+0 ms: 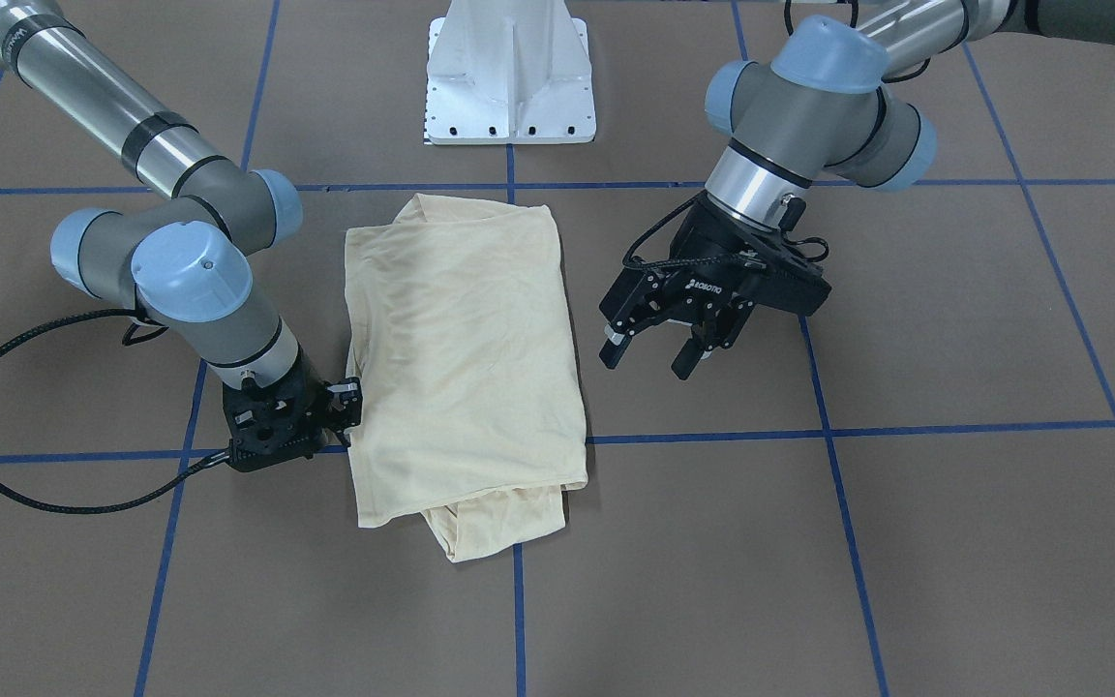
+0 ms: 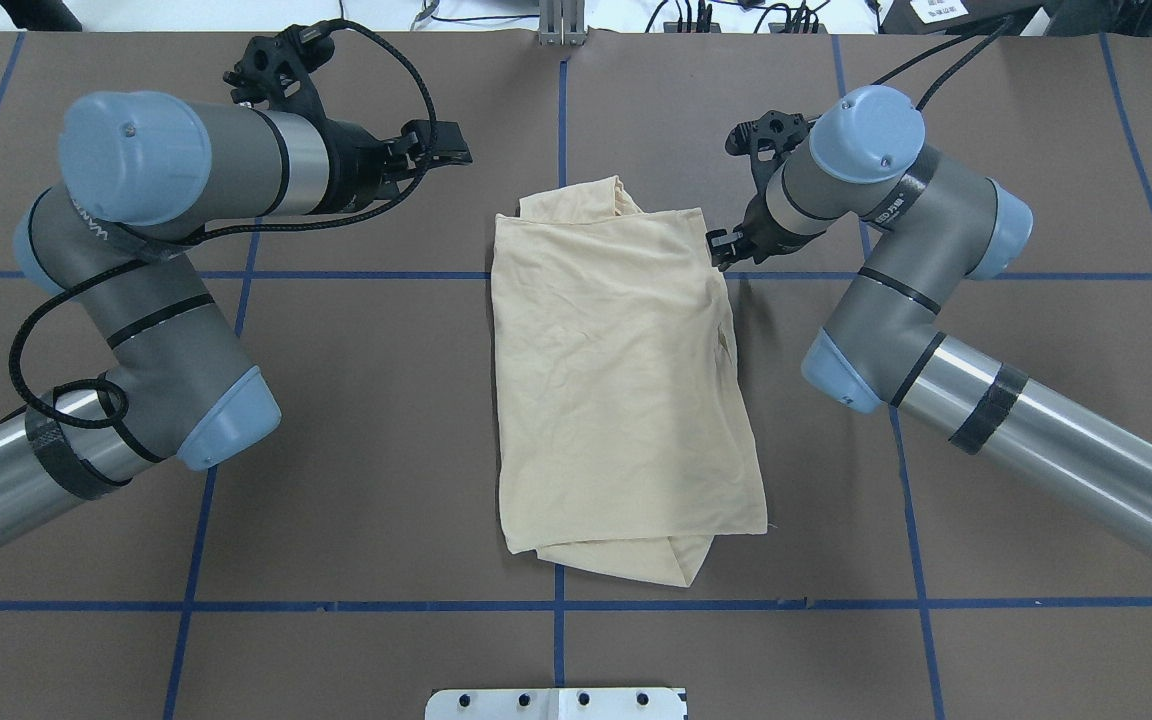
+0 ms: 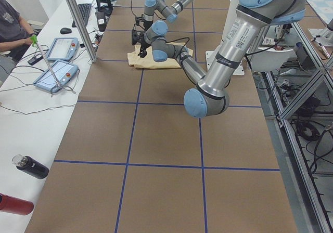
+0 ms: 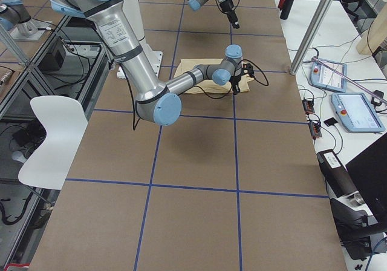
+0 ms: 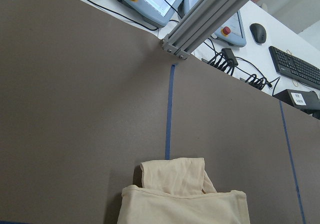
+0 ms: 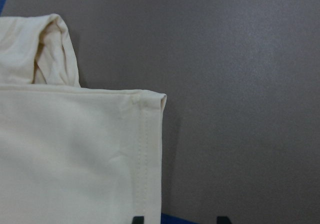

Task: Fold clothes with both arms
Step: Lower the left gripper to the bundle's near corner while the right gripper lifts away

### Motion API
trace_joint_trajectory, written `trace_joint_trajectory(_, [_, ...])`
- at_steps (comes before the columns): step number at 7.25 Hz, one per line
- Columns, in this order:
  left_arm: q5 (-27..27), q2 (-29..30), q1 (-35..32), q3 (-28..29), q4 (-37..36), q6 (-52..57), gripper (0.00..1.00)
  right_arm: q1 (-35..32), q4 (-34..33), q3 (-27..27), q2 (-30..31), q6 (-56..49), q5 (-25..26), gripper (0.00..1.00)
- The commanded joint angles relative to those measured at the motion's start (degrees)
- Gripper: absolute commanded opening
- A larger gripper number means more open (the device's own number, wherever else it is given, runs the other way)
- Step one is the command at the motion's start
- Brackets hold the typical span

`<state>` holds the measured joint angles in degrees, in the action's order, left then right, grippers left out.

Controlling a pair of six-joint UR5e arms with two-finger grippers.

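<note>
The cream-yellow shirt (image 1: pixel 461 358) lies folded into a long rectangle at the table's middle (image 2: pixel 616 380), print hidden. Bunched fabric pokes out at both short ends. My right gripper (image 1: pixel 352 407) is down at the shirt's far corner (image 2: pixel 721 250). In the right wrist view its two fingertips (image 6: pixel 137 219) stand apart, with the hemmed edge (image 6: pixel 150 149) between them. The gripper is open. My left gripper (image 1: pixel 649 363) is open and empty. It hovers above the table off the shirt's other long side (image 2: pixel 441 150). The left wrist view shows the shirt's far end (image 5: pixel 185 199).
The white pedestal base (image 1: pixel 509 77) stands behind the shirt. Blue tape lines (image 2: pixel 556 605) grid the brown table. An operators' desk with teach pendants (image 4: pixel 351 101) and an aluminium post (image 5: pixel 210 19) lies beyond the far edge. Bottles (image 3: pixel 31 166) lie on that desk.
</note>
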<state>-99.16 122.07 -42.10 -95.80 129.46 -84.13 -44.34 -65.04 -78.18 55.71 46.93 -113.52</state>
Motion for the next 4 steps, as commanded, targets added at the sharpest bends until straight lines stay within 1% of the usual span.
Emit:
trace_joint_trajectory(1, [-0.07, -0.26, 0.35, -1.13, 0.0, -0.94, 1.0, -0.84, -0.43, -0.82, -1.47, 1.84, -2.56, 1.0])
trace_joint_trajectory(2, [-0.24, -0.78, 2.18, -3.23, 0.0, -4.08, 1.0, -1.62, -0.7, -3.61, -0.7, 4.38, -6.23, 1.0])
trace_joint_trajectory(3, [0.02, -2.79, 5.94, -5.34, -0.26, -7.68, 1.0, -2.33, -2.96, -7.12, 0.1, 8.06, -10.01, 1.0])
trace_joint_trajectory(4, [0.45, -4.89, 9.46, -6.93, -0.18, -12.15, 1.0, -2.25, -4.38, -10.64, 1.23, 12.53, -10.31, 1.0])
